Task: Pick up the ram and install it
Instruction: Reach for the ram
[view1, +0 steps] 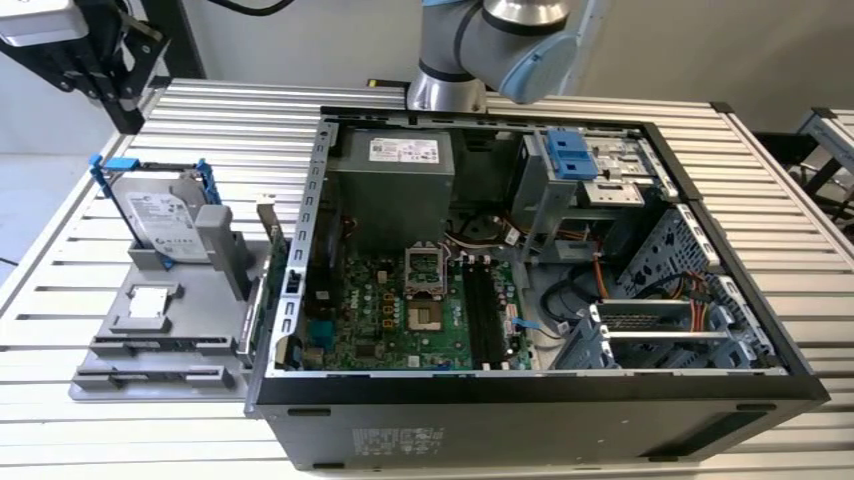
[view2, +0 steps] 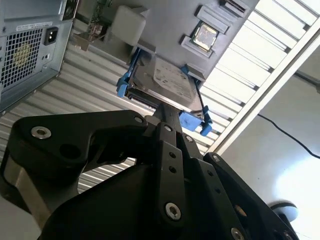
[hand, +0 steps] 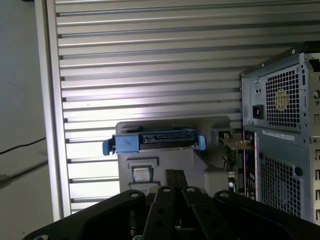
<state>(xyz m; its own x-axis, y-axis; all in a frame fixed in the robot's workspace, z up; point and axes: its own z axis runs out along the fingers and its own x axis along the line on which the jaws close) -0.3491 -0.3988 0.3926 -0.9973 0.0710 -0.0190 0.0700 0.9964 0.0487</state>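
High over the parts tray, the gripper (hand: 173, 176) hovers with the ram not yet picked up.
The step in hand looks like the reach for the pick. The fingers seem pressed together on nothing, so a grasp calls for parting them and lining up along the stick's thin edge. Left to right in the exterior view: one blue-bracketed hard drive (view1: 167, 225) upright on one grey tray (view1: 187, 330), one square chip (view1: 147, 305) lying flat, one ram (view1: 272, 240), probably in one of the long narrow holders at the tray's front, and one open computer case (view1: 561, 395) just beside it, with black memory slots (view1: 483, 312) I cannot count.
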